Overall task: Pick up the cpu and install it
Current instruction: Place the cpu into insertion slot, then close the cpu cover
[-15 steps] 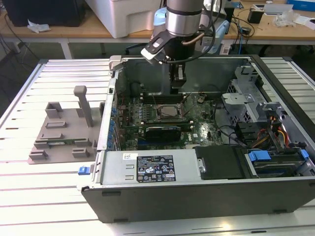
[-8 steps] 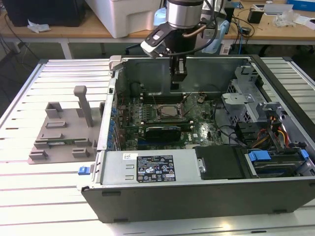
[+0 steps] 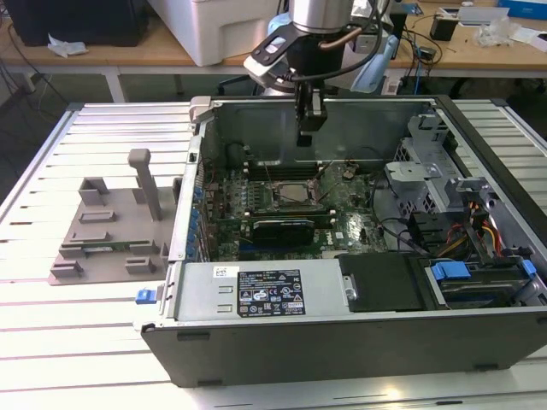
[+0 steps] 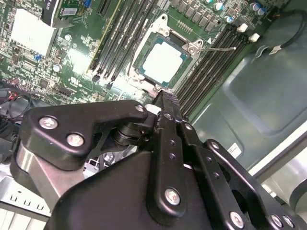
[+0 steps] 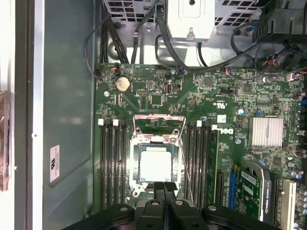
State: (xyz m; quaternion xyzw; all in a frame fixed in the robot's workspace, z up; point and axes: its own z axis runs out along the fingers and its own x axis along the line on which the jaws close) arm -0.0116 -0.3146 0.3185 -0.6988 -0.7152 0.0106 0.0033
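So the cpu (image 5: 156, 165) is sitting flat in its socket on the motherboard (image 5: 158, 96), silvery lid up, and we can see it in both wrist views. The socket's metal frame (image 5: 159, 125) is flipped open at one end of it, so the lid is bare, and the thin lever (image 4: 217, 48) sticks out to one side. Rows of memory slots (image 5: 111, 163) run along both sides of the socket. The pincer (image 5: 163, 187) hangs over the chip's edge, clenched with its tips pressed together and nothing between them. In the exterior view we see the pincer well above the board, inside the open case (image 3: 342, 342). Closer to that camera, the black expansion card (image 3: 286, 229) lies across the board. A grey fixture tray (image 3: 111, 231) rests on the slatted bench (image 3: 51, 342), off to the exterior view's left of the case.
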